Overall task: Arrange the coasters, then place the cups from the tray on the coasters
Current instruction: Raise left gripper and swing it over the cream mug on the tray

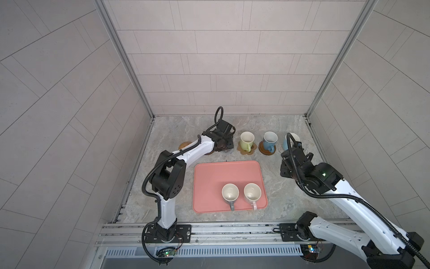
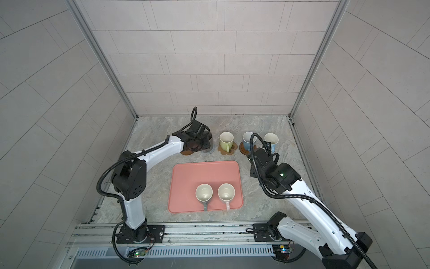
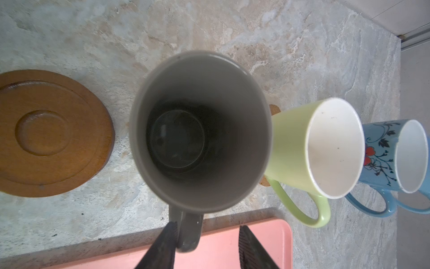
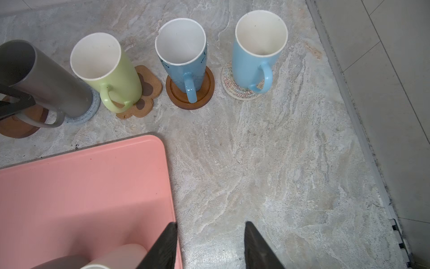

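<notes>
My left gripper (image 3: 207, 225) is open astride the handle of the dark grey cup (image 3: 200, 130); one finger touches the handle and the other stands well clear. That cup stands on the blue-grey coaster (image 4: 92, 109). Beside it, the light green cup (image 4: 104, 69) is on the paw coaster (image 4: 149, 90), a patterned blue cup (image 4: 181, 53) on a wooden disc (image 4: 204, 93), and a plain blue cup (image 4: 256, 46) on the beige coaster (image 4: 229, 86). The grey-handled cup (image 1: 230, 193) and pink-handled cup (image 1: 252, 192) stand on the tray (image 1: 209, 177). My right gripper (image 4: 211, 223) is open and empty over the table by the tray's corner.
An empty wooden disc (image 3: 51, 132) lies next to the dark grey cup, and the rattan coaster (image 1: 183, 145) lies further left, partly under my left arm. Tiled walls close in the table at the back and on both sides.
</notes>
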`<state>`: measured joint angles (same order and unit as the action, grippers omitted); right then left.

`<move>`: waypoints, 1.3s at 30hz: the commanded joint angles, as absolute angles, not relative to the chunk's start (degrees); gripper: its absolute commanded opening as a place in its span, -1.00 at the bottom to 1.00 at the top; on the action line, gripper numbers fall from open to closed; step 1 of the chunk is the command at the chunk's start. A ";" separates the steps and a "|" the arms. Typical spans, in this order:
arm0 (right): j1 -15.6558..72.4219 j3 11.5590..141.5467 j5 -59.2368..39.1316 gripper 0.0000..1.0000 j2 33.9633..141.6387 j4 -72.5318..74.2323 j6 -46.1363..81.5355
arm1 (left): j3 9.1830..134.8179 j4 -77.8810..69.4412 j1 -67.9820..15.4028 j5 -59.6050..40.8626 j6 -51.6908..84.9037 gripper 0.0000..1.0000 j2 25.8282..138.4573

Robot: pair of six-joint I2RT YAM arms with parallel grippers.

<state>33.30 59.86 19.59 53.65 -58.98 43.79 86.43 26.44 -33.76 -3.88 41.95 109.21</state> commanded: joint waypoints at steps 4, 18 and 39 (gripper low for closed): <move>32.96 59.24 20.98 -0.02 53.04 -60.29 44.58 | 85.85 28.88 -33.16 -2.37 39.29 0.00 104.78; 32.98 59.50 21.81 -0.02 54.38 -59.58 43.12 | 75.35 37.26 -33.35 -1.09 36.91 0.01 85.45; 32.89 60.76 19.47 -0.01 58.20 -55.24 39.73 | 62.28 49.11 -58.69 0.68 41.22 0.01 65.73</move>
<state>33.19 59.88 19.40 57.95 -55.37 40.34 63.46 47.16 -55.22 -0.67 39.62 66.50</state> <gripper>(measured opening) 0.498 0.506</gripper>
